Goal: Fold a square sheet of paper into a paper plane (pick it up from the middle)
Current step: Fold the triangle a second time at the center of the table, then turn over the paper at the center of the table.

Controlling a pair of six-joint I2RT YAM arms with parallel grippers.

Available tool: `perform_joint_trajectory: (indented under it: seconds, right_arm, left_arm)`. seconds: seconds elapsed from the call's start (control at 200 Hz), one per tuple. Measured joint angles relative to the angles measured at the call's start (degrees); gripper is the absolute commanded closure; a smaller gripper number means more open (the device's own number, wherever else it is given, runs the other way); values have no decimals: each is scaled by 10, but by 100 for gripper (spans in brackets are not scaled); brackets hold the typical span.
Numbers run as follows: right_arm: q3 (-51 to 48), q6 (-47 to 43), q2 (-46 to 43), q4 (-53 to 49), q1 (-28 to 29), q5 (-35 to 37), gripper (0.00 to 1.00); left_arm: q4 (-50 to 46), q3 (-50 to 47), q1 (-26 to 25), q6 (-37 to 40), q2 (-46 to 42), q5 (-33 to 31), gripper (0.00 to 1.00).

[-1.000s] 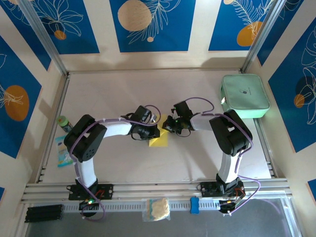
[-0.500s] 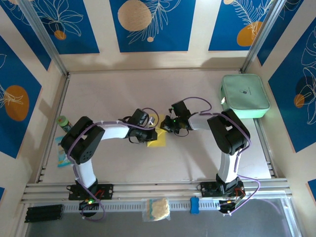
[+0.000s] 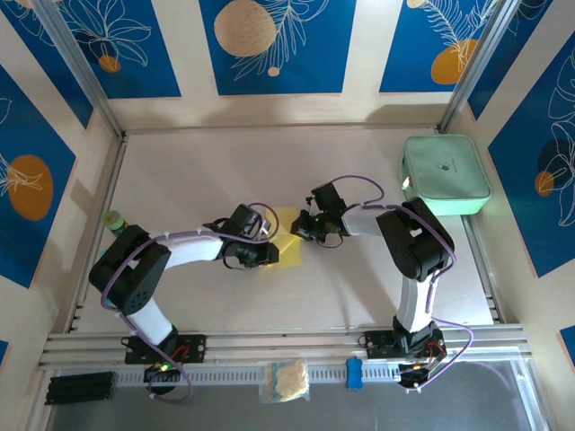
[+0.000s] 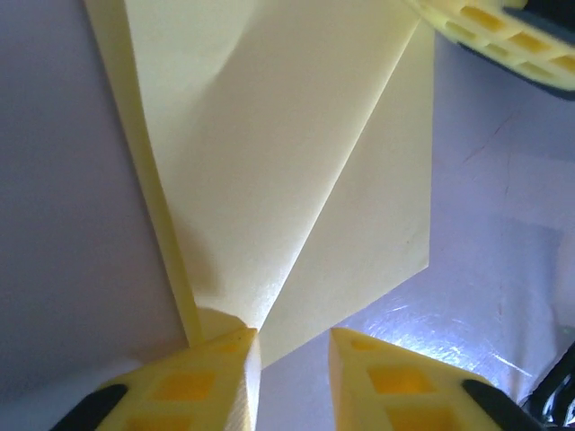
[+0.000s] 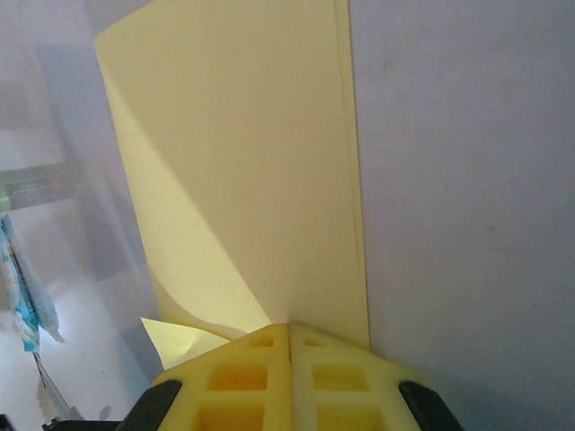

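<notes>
The square sheet of paper (image 3: 288, 237) is yellow and lies mid-table, folded over with a diagonal crease (image 4: 269, 162). My left gripper (image 3: 269, 251) sits at its left side. Its jaws (image 4: 292, 350) stand a little apart, and the paper's pointed corner touches the left finger without being pinched. My right gripper (image 3: 300, 226) is at the sheet's right edge. Its fingers (image 5: 289, 339) are shut together with the tips resting on the paper (image 5: 243, 180), whose left part curls up. A finished paper plane is out of view.
A mint-green case (image 3: 446, 173) stands at the back right. A green bottle (image 3: 113, 220) and a packet (image 5: 20, 292) lie by the left wall. A bagged cream wad (image 3: 286, 380) and a blue piece (image 3: 354, 373) sit on the front rail.
My left gripper has opened, let go of the paper and drawn back to the left, uncovering more of the sheet. The right gripper has stayed in place, shut.
</notes>
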Motion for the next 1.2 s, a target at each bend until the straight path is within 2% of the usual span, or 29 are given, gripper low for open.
perform_joint_trajectory:
  seconds: [0.17,0.34,0.45,0.76,1.131,1.201]
  right_arm:
    - [3,2,-11,-20,-1,6,91]
    - [2,27,-57,-32,-1,19,67]
    - [-20,55,-94,-19,-1,31,61]
    - [-82,135,-113,-15,11,53,60]
    - [-63,191,-98,-34,53,78,61]
    - [-52,193,-89,-41,57,80,65]
  left_arm:
    - [-10,61,16,-4,5,-21,74]
    - [-4,98,24,-13,46,-31,80]
    - [-6,107,25,-13,71,-43,83]
    - [-4,109,28,-15,87,-81,88]
    - [78,57,30,-84,88,-91,89]
    - [94,49,30,-95,87,-90,89]
